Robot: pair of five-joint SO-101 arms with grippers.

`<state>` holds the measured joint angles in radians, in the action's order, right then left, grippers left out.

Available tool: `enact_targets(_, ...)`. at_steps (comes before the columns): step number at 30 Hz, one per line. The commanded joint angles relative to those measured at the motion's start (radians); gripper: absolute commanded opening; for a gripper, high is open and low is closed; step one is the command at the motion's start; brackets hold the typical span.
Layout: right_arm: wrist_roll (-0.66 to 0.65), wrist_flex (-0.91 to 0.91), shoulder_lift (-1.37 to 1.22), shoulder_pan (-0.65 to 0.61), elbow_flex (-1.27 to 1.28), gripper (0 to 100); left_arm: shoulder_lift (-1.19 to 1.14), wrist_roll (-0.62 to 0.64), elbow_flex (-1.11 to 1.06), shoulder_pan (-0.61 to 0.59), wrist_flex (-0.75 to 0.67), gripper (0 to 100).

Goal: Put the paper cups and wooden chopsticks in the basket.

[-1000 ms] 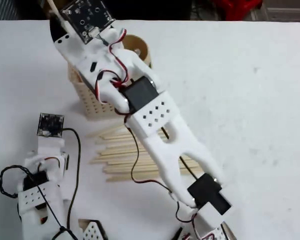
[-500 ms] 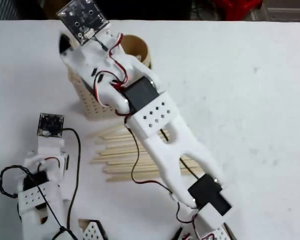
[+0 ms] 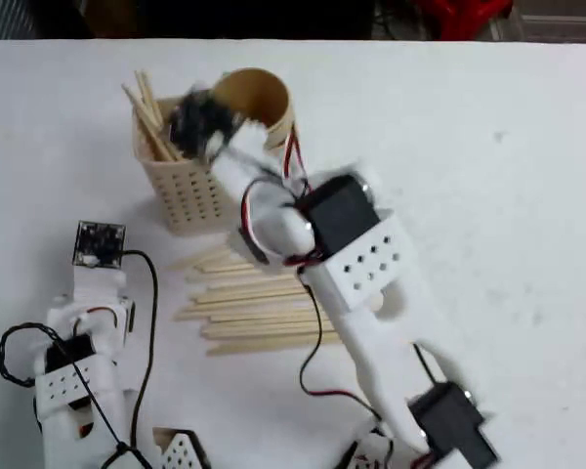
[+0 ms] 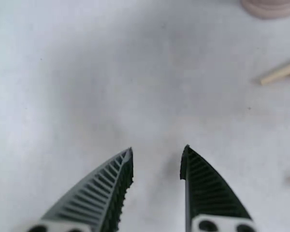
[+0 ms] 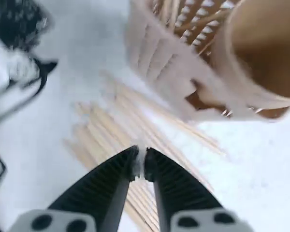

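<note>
On my feed the right gripper hangs above the table close to the basket. Its jaws are nearly together with nothing between them. From overhead that arm stretches from the near edge up to the basket, with its tip blurred over the rim. A bundle of chopsticks stands tilted inside the basket. The paper cup sits upright against the basket's right side, and I cannot tell whether it is in the basket or just beside it. The loose chopsticks lie in a flat pile on the table just in front of the basket. The left gripper is low over bare table near the pile, jaws apart and holding nothing.
</note>
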<state>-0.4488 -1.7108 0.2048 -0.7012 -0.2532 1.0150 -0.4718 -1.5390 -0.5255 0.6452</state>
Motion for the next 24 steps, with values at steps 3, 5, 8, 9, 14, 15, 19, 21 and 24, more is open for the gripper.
enact_targets(3, -0.284, 0.061, 0.14, -0.024, 0.416, 5.2, 0.019, 0.009, 0.005, -0.007, -0.017, 17)
enact_targets(5, -0.341, 0.159, 0.197, -0.018, 0.574, 5.3, 0.019, 0.009, 0.005, -0.007, -0.017, 17)
enact_targets(8, -0.453, 0.305, 0.268, 0.013, 0.796, 5.8, 0.019, 0.009, 0.005, -0.007, -0.017, 17)
enact_targets(9, -0.489, 0.351, 0.282, 0.022, 0.861, 7.3, 0.019, 0.009, 0.005, -0.007, -0.017, 17)
enact_targets(14, -0.531, 0.575, 0.294, 0.056, 1.082, 17.6, 0.019, 0.009, 0.005, -0.007, -0.017, 17)
enact_targets(15, -0.534, 0.604, 0.294, 0.056, 1.103, 17.6, 0.019, 0.009, 0.005, -0.007, -0.017, 17)
enact_targets(19, -0.528, 0.702, 0.266, 0.053, 1.163, 17.6, 0.019, 0.009, 0.005, -0.007, -0.017, 17)
enact_targets(21, -0.526, 0.753, 0.206, 0.056, 1.175, 17.6, 0.019, 0.009, 0.005, -0.007, -0.017, 17)
enact_targets(24, -0.523, 0.828, 0.097, 0.058, 1.172, 16.9, 0.019, 0.009, 0.005, -0.007, -0.017, 17)
